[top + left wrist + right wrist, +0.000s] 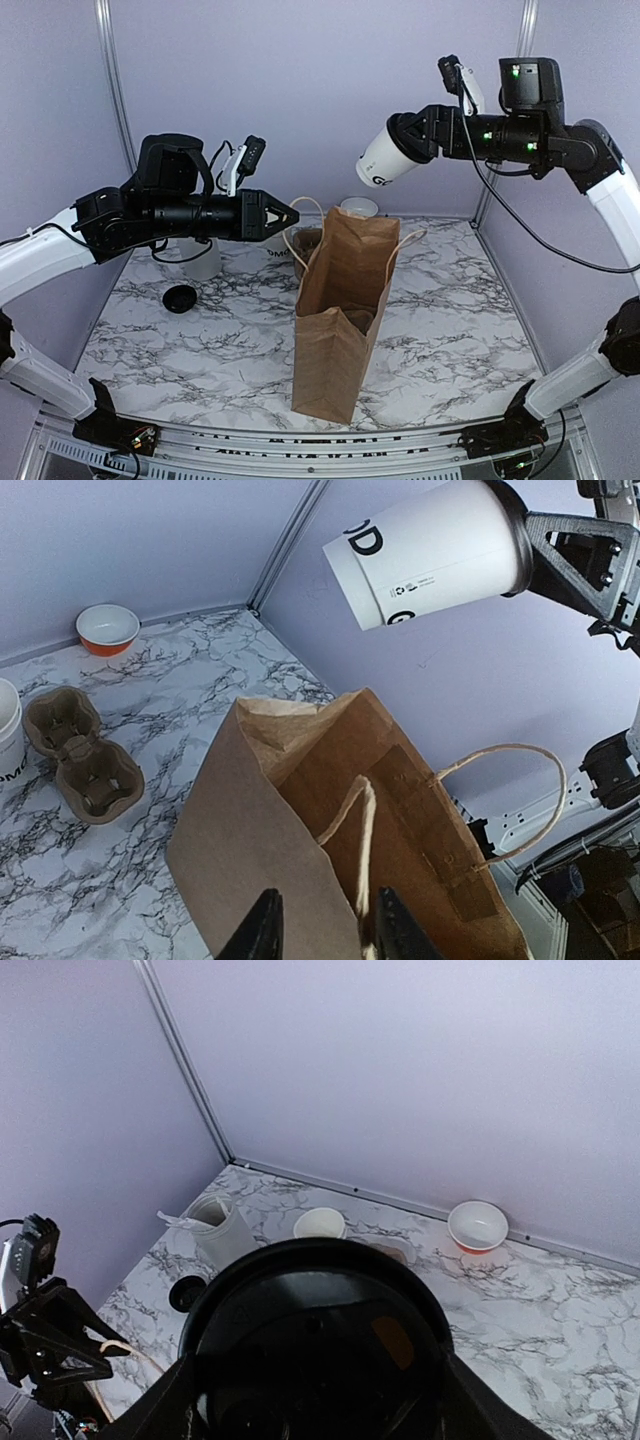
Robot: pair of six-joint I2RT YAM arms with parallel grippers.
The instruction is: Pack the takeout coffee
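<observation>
A: Right claw?
B: Clenched on the takeout coffee at its lid end. The cup hung tilted in the air, higher than the open paper bag on the desk.
A: Left claw?
B: Jaws straddled the bag's near handle; could not tell whether it gripped.

Setting: robotics lab, enclosed test cell. Evidence: plain lilac wall panels joined by aluminium posts; marble-patterned desk with a metal rail at its near edge carrying two robot arms: left arm, right arm; trailing black cable. Staged café props only — brown paper bag, takeout coffee, pulp cup carrier, orange bowl
</observation>
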